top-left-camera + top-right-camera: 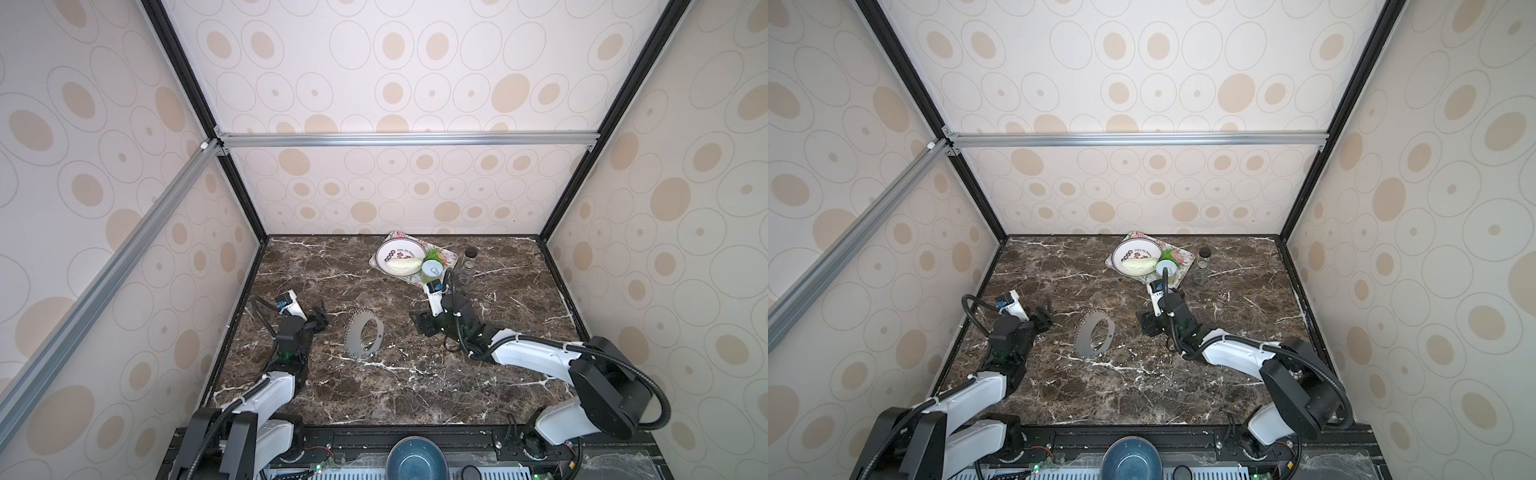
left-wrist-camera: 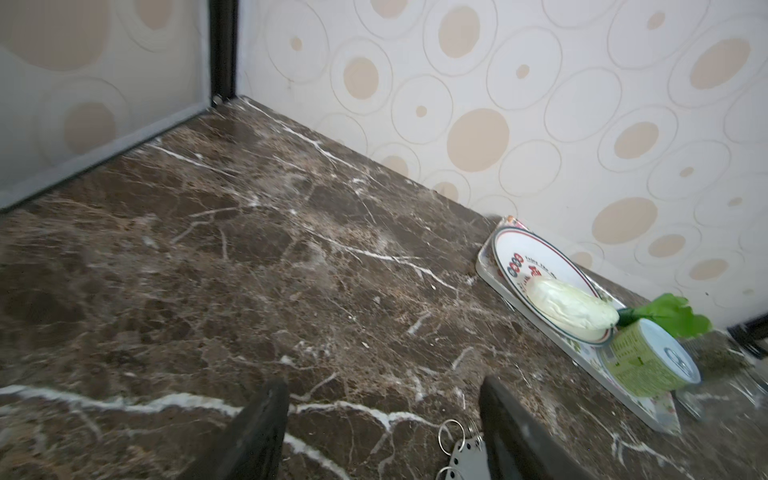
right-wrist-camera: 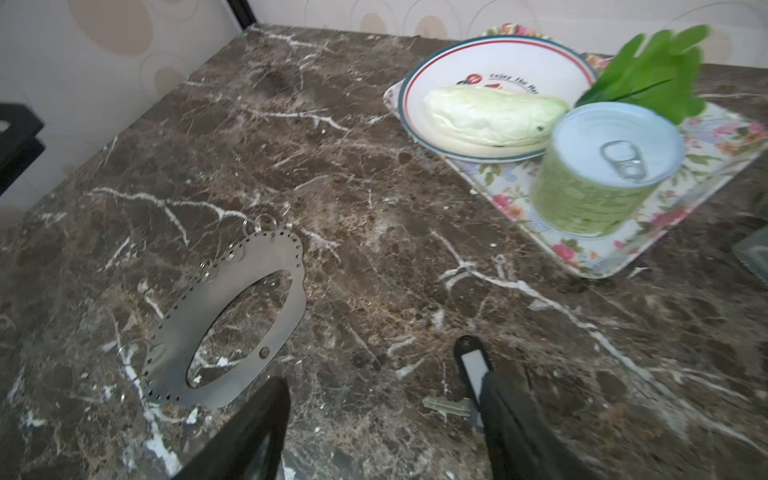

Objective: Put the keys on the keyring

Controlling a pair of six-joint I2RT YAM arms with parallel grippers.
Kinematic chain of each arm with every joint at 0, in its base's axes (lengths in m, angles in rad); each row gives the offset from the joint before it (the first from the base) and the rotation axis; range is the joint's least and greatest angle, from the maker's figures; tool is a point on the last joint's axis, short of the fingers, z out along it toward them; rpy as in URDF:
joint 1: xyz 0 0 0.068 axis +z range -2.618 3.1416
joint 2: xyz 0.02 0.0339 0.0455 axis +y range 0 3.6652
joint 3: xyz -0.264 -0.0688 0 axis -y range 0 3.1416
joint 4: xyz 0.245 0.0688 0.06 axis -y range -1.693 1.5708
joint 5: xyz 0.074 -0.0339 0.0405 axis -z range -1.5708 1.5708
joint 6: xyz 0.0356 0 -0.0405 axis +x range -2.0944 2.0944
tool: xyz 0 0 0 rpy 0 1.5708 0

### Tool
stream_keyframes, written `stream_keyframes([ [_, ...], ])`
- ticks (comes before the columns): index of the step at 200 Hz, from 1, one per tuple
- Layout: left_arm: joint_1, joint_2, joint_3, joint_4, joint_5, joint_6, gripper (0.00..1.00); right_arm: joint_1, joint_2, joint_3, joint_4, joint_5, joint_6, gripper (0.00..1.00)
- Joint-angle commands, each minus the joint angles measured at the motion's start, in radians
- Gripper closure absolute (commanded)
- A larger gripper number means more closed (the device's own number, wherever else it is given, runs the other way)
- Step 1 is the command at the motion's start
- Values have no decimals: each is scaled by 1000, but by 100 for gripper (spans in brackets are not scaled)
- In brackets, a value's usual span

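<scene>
Left tool [image 2: 382, 386] and right tool [image 3: 384, 384] both spread, empty. Black-tagged key [image 3: 471, 363] on desk [image 3: 374, 187], partly hidden behind that tool's finger [image 3: 511, 419], not touching. Keyring [image 2: 467, 455] cut off in the left wrist view.

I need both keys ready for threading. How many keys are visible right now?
1: the black-tagged key lies on the tabletop beside the right gripper, apart from the keyring. Another may be hidden under an arm.

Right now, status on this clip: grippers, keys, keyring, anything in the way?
Open: left gripper, right gripper. On table by right gripper: black-tag key; red-tag key unseen. Flat between them: keyring. At back, not in the way: tray.
</scene>
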State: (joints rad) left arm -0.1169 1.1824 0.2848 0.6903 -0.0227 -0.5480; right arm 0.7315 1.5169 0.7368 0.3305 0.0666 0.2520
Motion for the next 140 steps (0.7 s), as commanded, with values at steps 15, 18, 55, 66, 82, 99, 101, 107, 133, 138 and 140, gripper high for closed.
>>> stream_keyframes([
  [15, -18, 199, 173, -83, 178, 9, 32, 0, 32, 30, 25, 1, 22, 36],
  [18, -19, 217, 185, -85, 183, 11, 33, -1, 34, 32, 21, 0, 26, 37],
  [55, -26, 359, 257, -84, 175, -15, 40, -1, 105, 127, -83, -25, 103, 47],
  [66, -28, 383, 249, -57, 183, -35, 39, -1, 140, 152, -84, -40, 120, 48],
  [82, -32, 417, 254, -50, 198, -60, 38, -1, 199, 203, -102, -71, 140, 49],
  [99, -39, 444, 267, -66, 204, -64, 38, -1, 266, 284, -159, -120, 151, 51],
  [101, -41, 446, 268, -68, 203, -64, 38, 0, 274, 296, -165, -125, 152, 51],
  [107, -44, 450, 271, -71, 204, -63, 37, -1, 295, 325, -179, -145, 153, 52],
  [133, -55, 461, 285, -81, 207, -61, 37, -1, 371, 399, -189, -195, 162, 52],
  [138, -59, 464, 287, -81, 210, -60, 37, -1, 385, 408, -184, -201, 165, 52],
  [140, -61, 466, 287, -81, 210, -59, 37, 0, 389, 411, -181, -203, 167, 52],
])
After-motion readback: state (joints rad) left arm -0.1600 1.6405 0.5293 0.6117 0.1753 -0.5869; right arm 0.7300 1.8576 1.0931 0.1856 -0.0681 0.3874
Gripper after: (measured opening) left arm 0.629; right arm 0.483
